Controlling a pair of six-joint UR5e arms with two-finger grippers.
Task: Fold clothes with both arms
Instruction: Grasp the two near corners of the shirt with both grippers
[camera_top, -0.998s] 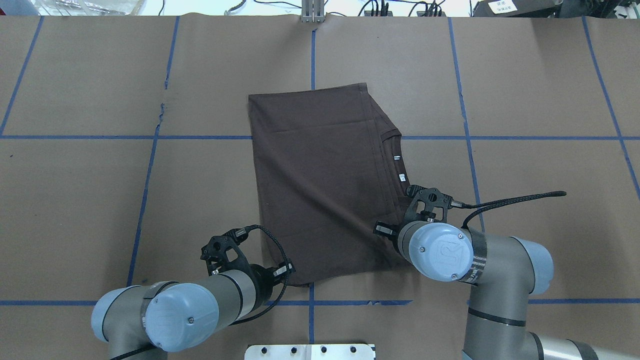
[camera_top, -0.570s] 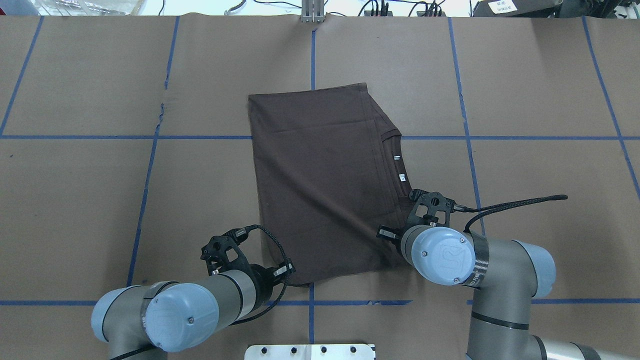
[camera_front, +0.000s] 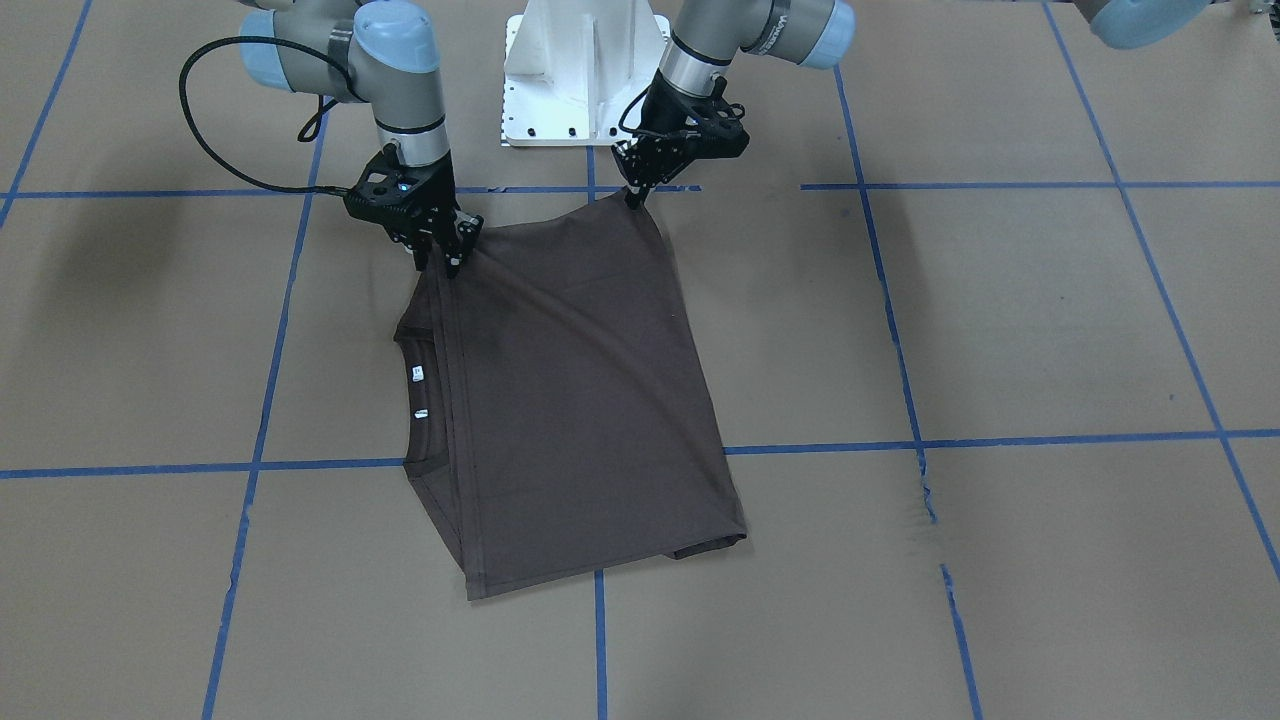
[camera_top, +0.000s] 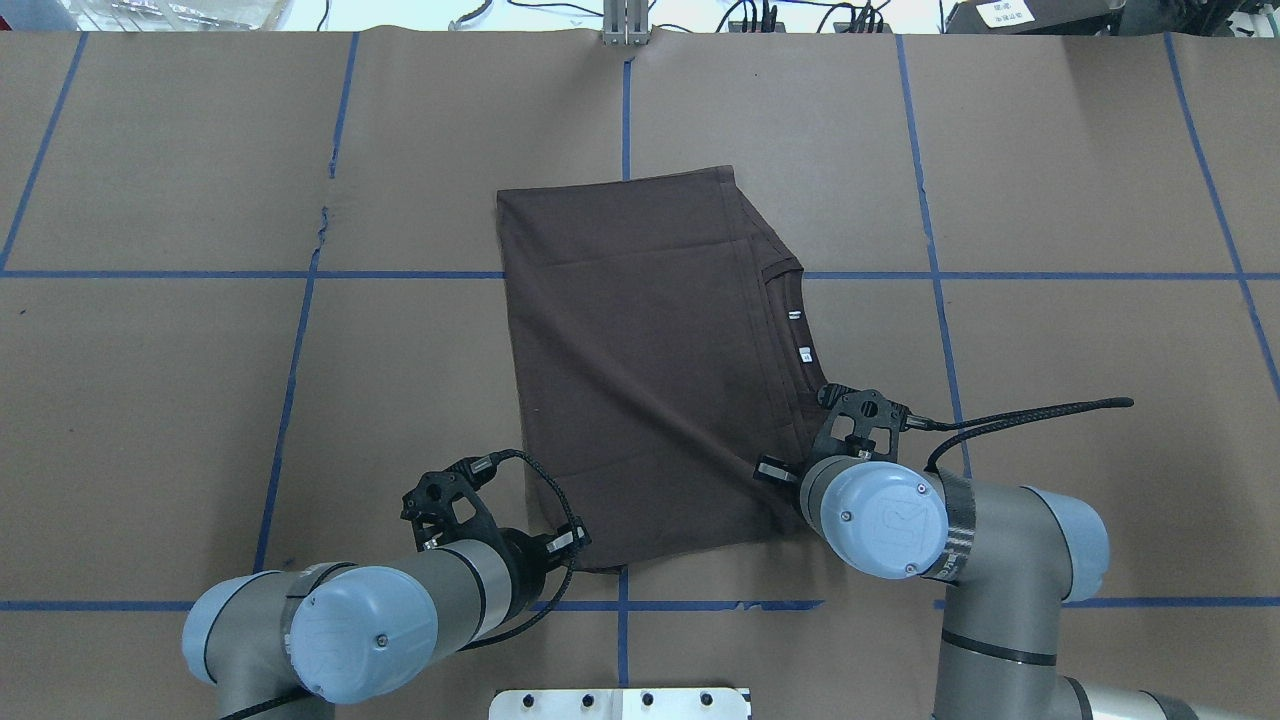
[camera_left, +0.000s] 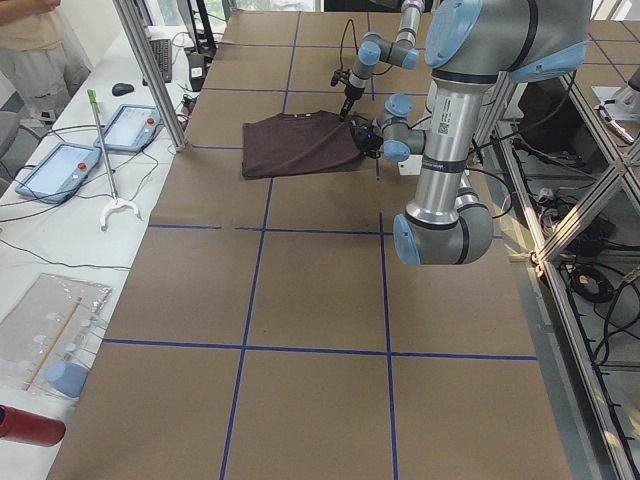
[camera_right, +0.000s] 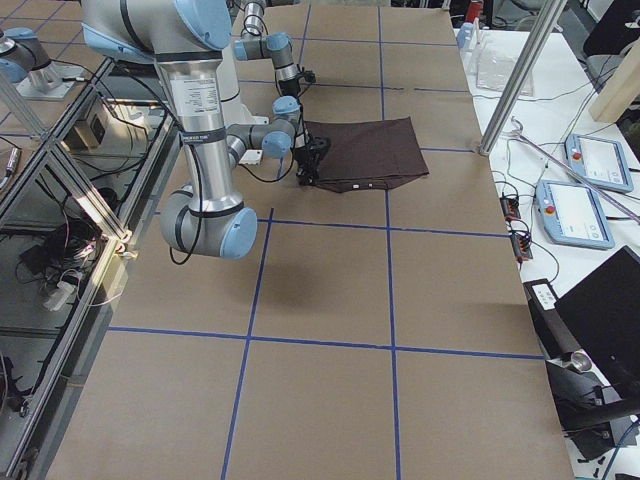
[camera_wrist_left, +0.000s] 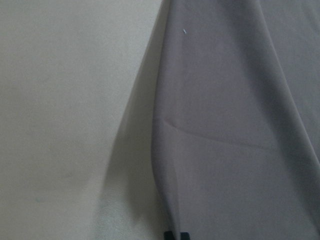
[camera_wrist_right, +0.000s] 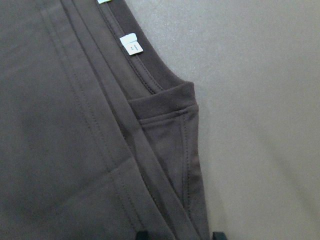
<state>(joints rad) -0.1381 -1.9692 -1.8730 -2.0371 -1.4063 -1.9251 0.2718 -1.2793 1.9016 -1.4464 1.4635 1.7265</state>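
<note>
A folded dark brown-grey T-shirt (camera_front: 570, 400) is pictured at the middle of the brown-papered worktop (camera_front: 1000, 320), one robot-side corner clamped in the closed jaws of the black two-finger left gripper (camera_front: 633, 198) and the other between the still closing jaws of the right gripper (camera_front: 437, 262).

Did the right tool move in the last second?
Yes, slightly: in the overhead view the right tool has slid toward the robot, nearer the blue tape line by its base.
</note>
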